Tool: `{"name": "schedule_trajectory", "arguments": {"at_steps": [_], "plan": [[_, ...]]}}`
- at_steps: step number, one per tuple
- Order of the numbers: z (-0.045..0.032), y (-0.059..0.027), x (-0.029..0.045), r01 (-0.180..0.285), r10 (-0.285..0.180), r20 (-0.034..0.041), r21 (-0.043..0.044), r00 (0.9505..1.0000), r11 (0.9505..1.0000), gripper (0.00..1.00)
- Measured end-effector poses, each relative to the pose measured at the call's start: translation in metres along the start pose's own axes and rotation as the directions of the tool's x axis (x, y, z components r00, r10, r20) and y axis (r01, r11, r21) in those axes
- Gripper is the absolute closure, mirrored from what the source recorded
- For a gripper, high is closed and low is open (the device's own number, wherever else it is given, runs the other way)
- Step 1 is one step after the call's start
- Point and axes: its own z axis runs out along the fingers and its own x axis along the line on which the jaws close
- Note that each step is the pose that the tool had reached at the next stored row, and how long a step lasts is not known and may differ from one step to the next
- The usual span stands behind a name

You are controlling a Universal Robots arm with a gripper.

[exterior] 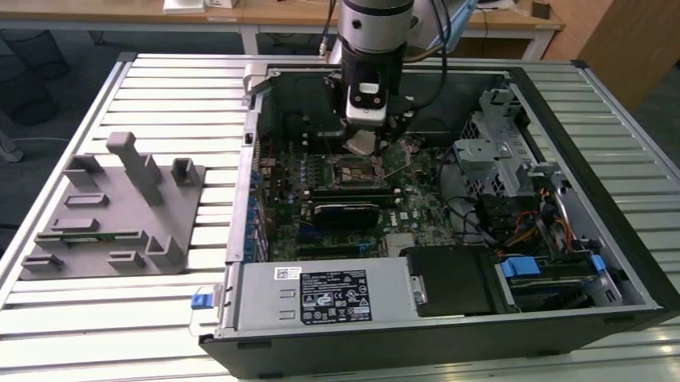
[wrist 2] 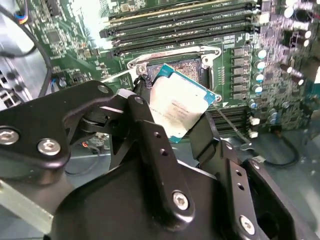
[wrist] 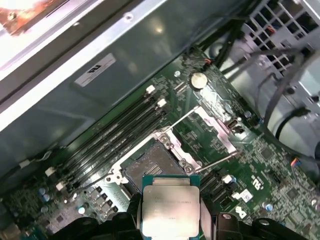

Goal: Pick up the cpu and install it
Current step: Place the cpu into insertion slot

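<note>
The cpu (wrist 2: 176, 106) (wrist: 170, 209) (exterior: 361, 142), a thin square chip with a pale silvery top and green rim, hangs tilted between the black fingers (wrist 2: 150, 135) of my gripper (wrist 2: 177, 117), which is shut on its edges. In the exterior view my gripper (exterior: 367, 137) is inside the open computer case, just above the motherboard (exterior: 351, 199). The dark metal-framed socket (wrist: 155, 167) (wrist 2: 185, 70) (exterior: 354, 169) lies open right below the chip, its load lever (wrist: 175, 122) swung up. The chip does not touch the socket.
Memory slots (wrist 2: 175, 25) run beside the socket. Drive cage and cables (exterior: 510, 183) fill the case's side toward the exterior view's right. The power supply (exterior: 318, 298) sits at the case's near end. A grey slotted holder block (exterior: 117, 207) rests on the slatted table at the exterior view's left.
</note>
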Motion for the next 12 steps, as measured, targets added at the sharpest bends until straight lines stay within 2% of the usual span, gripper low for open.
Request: {"name": "schedule_trajectory", "arguments": {"at_steps": [6, 12], "plan": [[0.0002, 0.0, 0.0, -0.087, 0.087, 0.0053, 0.0011, 0.9962, 0.9962, 0.45], [0.0003, 0.0, 0.0, -0.171, 0.171, 0.0103, 0.0016, 0.9853, 0.9853, 0.45]]}}
